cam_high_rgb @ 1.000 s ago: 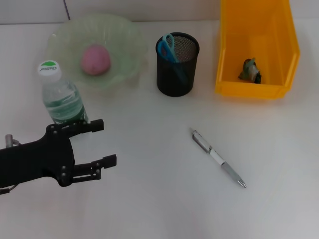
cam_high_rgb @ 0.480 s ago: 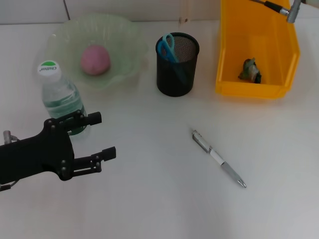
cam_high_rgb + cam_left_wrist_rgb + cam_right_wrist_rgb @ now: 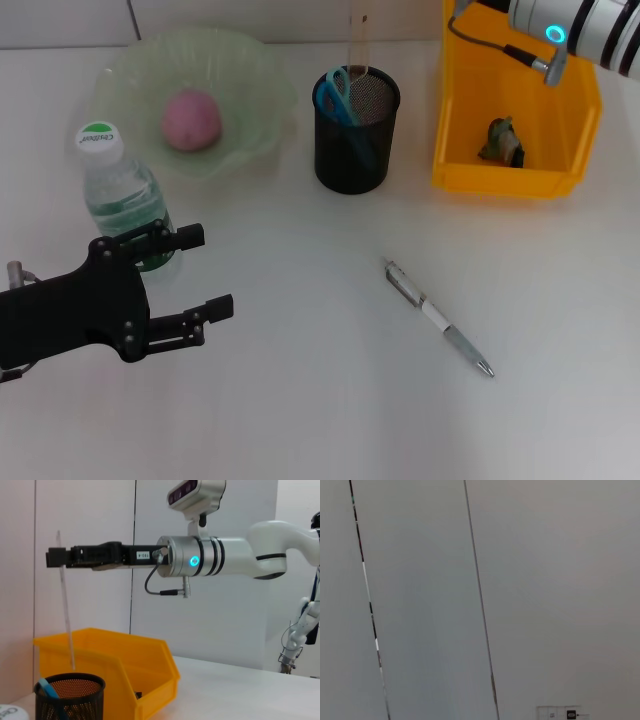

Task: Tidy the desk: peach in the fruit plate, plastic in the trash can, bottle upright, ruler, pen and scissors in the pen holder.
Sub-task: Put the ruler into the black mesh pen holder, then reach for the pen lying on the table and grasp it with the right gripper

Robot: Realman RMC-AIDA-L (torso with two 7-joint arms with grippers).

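Two arms in play: left one low over the near-left surface [image 3: 330, 400], right one high behind the pen holder.
change, right arm: now in the head view at the top right, white with a lit ring; half a second ago only a cable end showed there.
change, ruler: clear ruler [image 3: 65, 610] now shows above the pen holder [image 3: 357, 130] in the head view; 1 s ago none was there.
change, left tool: left tool [image 3: 205, 272] sits where it was half a second ago, slightly back from its spot 1 s ago.
left tool state: fingers spread, nothing between them, just beside the bottle [image 3: 122, 195].
right tool state: right tool [image 3: 59, 558] pinches the ruler's top end; ruler hangs nearly upright, lower end just above the holder rim or just inside, cannot tell which.
bottle: upright, white cap on, base partly behind the left tool.
peach: pink peach [image 3: 191, 120] in the green fruit plate [image 3: 255, 95].
scissors: blue-handled scissors [image 3: 335, 93] stand in the pen holder; blades hidden by the mesh.
pen: pen [image 3: 437, 317] lies flat on the surface, well apart from the holder.
trash can: yellow bin [image 3: 515, 180] with a crumpled plastic piece [image 3: 502, 141] inside.
hidden: right tool itself is out of the head view; the right wrist view shows only wall and the ruler's edges.
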